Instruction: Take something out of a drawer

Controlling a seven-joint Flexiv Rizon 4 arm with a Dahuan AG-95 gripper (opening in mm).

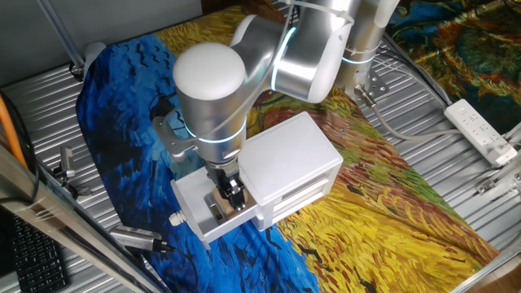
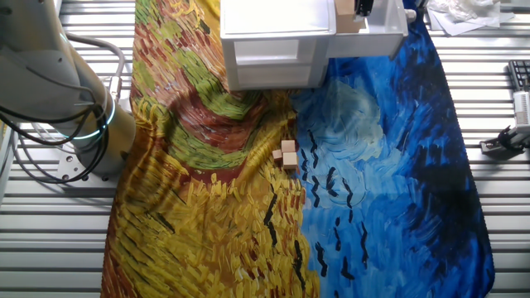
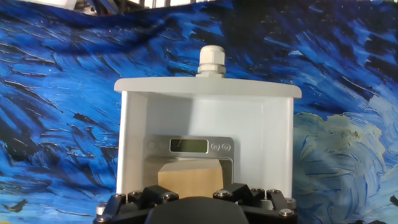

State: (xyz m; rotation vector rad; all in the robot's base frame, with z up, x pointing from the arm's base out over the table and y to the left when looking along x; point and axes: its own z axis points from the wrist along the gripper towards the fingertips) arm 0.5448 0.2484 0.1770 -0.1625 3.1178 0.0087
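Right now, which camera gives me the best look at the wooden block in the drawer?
The hand view: the wooden block sits centered in the open drawer, its lower edge hidden by the gripper. One fixed view shows only a sliver beside the gripper; the other catches it at the top edge.

The drawer [image 3: 205, 118] is plain white, with a white round knob [image 3: 211, 61] on its front, and the cabinet [image 1: 293, 159] is the same white. Inside the drawer lies a light-brown wooden block [image 3: 189, 175] on a flat grey metal piece [image 3: 190, 147] with a greenish display window. The cloth [image 2: 248, 207] carries painted brushstrokes: deep blue swirls with black dashes on 1 half, yellow, ochre and rust-brown streaks on the other. A few small light-brown blocks [image 2: 286, 155] sit where the colours meet. The arm [image 1: 244, 73] is silver-white with glowing cyan rings. The tool [image 1: 232, 194] is black. The counter [image 2: 50, 240] is ribbed silver-grey.
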